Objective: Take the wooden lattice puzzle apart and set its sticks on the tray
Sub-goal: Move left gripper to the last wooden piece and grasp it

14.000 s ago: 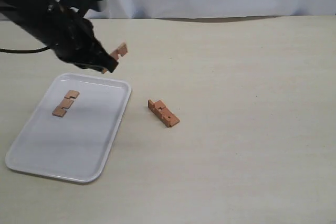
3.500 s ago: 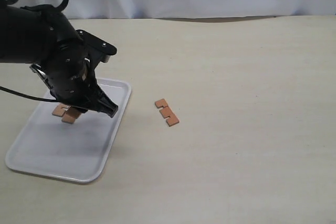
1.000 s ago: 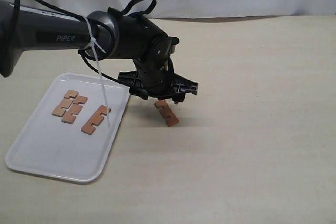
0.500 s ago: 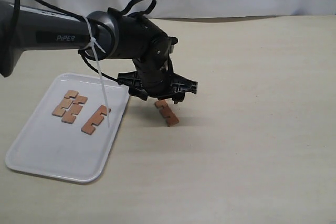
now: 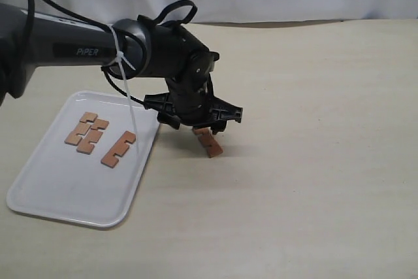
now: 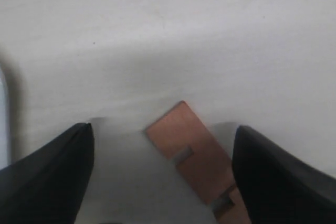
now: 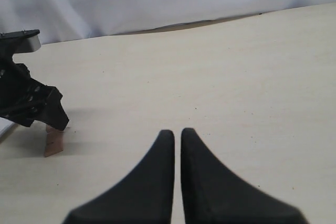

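Count: four sticks, one tray (image 5: pixel 62 191). Three sticks (image 5: pixel 91 139) lie flat and close together on the far half of the tray. The fourth stick (image 5: pixel 209 143) lies flat on the table (image 5: pixel 313 135), beside the tray's right edge in the exterior view and clear of it. My left gripper (image 5: pixel 196 124) hangs directly over this stick with jaws spread wide, one finger on either side, touching nothing. My right gripper (image 7: pixel 177 167) has its fingers pressed together on nothing, well apart from the stick.
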### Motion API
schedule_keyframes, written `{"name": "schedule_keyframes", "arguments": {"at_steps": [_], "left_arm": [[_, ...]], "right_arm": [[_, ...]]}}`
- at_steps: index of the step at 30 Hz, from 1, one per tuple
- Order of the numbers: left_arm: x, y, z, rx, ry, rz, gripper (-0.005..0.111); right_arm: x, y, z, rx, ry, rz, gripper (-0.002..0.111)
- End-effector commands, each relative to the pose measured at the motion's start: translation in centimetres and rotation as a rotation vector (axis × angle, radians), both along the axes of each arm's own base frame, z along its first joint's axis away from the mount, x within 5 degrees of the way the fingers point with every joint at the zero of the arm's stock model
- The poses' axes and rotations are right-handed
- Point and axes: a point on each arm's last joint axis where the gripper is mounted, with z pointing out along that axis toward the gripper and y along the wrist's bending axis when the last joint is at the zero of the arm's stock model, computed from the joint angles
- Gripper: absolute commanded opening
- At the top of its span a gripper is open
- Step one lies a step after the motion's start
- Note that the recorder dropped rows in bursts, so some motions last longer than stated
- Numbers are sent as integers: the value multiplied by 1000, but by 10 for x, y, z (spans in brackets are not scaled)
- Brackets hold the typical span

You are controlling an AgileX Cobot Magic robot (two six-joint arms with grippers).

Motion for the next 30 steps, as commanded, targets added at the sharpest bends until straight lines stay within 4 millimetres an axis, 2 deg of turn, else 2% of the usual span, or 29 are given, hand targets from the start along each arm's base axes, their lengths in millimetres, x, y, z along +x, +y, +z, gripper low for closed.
{"name": "schedule_keyframes", "arguments": {"at_steps": [1, 12, 16, 22, 23, 25, 26, 30], "left_arm": [[2, -1, 0, -2, -13, 1, 69], [2, -1, -5, 4, -3, 2, 67], [0, 0, -10, 14, 23, 13, 53], [0, 0, -11, 18, 32, 15, 42], [0, 1, -11, 21, 30, 13, 38], [0, 1, -11, 30, 29, -2, 8], [-1, 1, -11, 29, 31, -7, 1], [-2, 2, -5, 46, 33, -47, 0]], "right_arm": [[0, 0, 0, 2, -6, -3, 4], [0, 0, 0, 2, -6, -3, 4], [0, 0, 0, 2, -6, -3, 4], [0, 0, 0, 2, -6, -3, 4], [0, 0, 0, 2, -6, -3, 4], [0, 0, 0, 2, -6, -3, 4], [0, 0, 0, 2, -6, -3, 4], [0, 0, 0, 2, -6, -3, 4]]}}
